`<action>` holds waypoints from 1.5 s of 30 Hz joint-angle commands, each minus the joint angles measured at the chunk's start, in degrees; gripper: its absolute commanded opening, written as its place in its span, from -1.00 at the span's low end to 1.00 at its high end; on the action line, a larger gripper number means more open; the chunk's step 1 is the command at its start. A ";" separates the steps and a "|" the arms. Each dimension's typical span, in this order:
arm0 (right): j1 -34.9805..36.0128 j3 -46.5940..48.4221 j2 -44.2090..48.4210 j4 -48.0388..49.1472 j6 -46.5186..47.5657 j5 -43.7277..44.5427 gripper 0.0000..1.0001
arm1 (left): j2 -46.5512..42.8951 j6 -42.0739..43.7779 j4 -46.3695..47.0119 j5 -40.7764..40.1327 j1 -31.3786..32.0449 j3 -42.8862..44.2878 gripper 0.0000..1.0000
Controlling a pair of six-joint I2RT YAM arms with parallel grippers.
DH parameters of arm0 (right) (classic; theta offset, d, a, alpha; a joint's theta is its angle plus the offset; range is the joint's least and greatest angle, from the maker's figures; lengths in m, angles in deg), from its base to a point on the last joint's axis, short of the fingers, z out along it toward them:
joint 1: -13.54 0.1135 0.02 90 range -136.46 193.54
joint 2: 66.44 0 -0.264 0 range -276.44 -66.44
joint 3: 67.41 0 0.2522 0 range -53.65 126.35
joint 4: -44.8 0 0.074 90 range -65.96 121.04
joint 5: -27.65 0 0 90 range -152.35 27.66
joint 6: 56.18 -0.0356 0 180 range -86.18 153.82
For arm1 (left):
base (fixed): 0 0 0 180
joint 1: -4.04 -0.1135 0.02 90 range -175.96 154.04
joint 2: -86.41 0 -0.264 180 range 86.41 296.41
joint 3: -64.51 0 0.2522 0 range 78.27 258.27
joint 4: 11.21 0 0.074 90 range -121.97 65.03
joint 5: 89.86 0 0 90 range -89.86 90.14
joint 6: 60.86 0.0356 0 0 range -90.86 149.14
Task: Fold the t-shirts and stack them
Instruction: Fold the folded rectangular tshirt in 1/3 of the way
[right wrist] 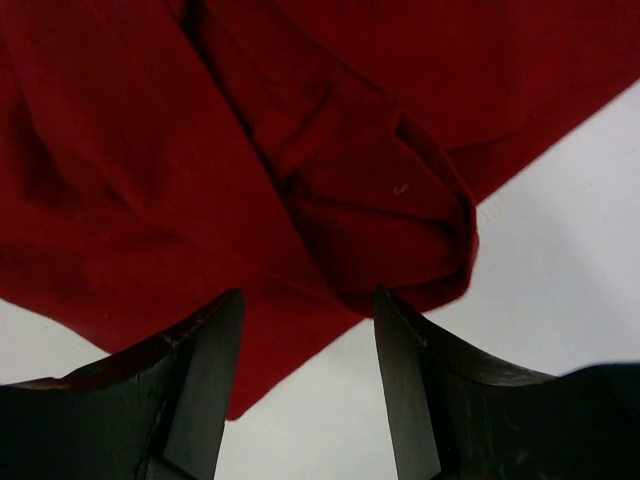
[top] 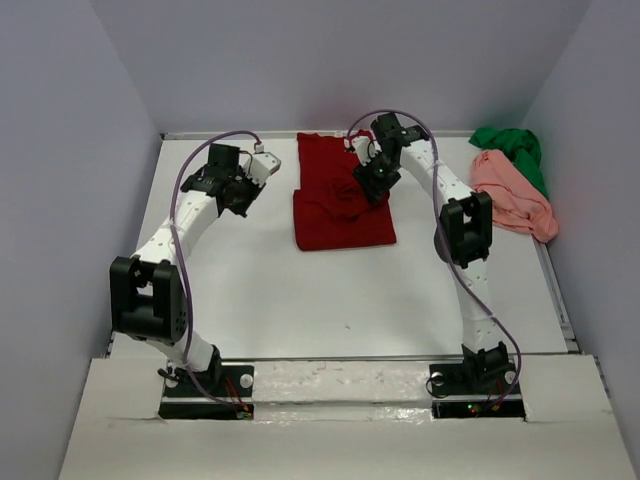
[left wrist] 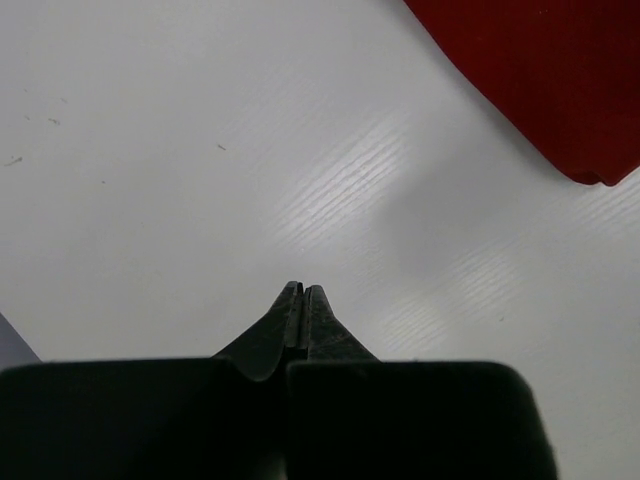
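Note:
A dark red t-shirt (top: 340, 212) lies partly folded at the middle back of the white table, with a bunched lump on top. My right gripper (top: 372, 183) hovers over that lump, open, with nothing between its fingers. In the right wrist view the rumpled fold of the dark red t-shirt (right wrist: 330, 170) lies just beyond the right gripper (right wrist: 308, 293). My left gripper (top: 245, 190) is shut and empty, above bare table left of the shirt. In the left wrist view the left gripper (left wrist: 303, 288) shows closed tips, with a corner of the dark red t-shirt (left wrist: 540, 80) at the upper right. The salmon pink t-shirt (top: 512, 195) and the green t-shirt (top: 515, 150) lie crumpled at the back right.
Grey walls close in the table on the left, back and right. A raised white ledge (top: 330, 375) runs along the near edge between the two arm bases. The crumpled shirts lie against the right wall.

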 commanded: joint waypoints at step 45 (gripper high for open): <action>1.77 5.63 -0.34 9.19 1.50 2.60 -1.00 | -7.00 -0.80 3.61 1.14 -2.17 -3.82 -1.00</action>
